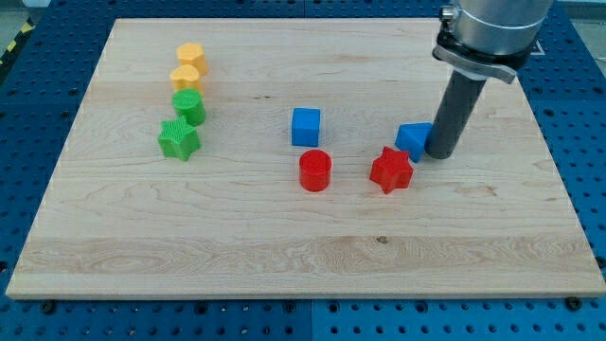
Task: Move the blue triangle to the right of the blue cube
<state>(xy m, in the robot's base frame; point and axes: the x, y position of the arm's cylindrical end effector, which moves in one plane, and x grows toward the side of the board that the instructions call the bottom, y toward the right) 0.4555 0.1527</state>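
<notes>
Small rigid blue triangle (413, 138), right of centre, likely light and slides easily; gripperless tip (439, 152) touches its right face, holding nothing.

Red cylinder (314, 170), red star (390, 170), green star (178, 139), and seemingly three stacked-looking yellow-orange and green blocks on the board (284, 256).

A single camera looks down at a slant on the tabletop (312, 256) from in front of its near edge, facing the far edge at the view's top. It stands far enough back that nearly the whole wooden board fits, with blue perforated surface (578, 104) showing around it. The far edge appears shorter than the near one. The arm's housing (492, 28) is cut off at the view's top right. No second view shares the scene.
</notes>
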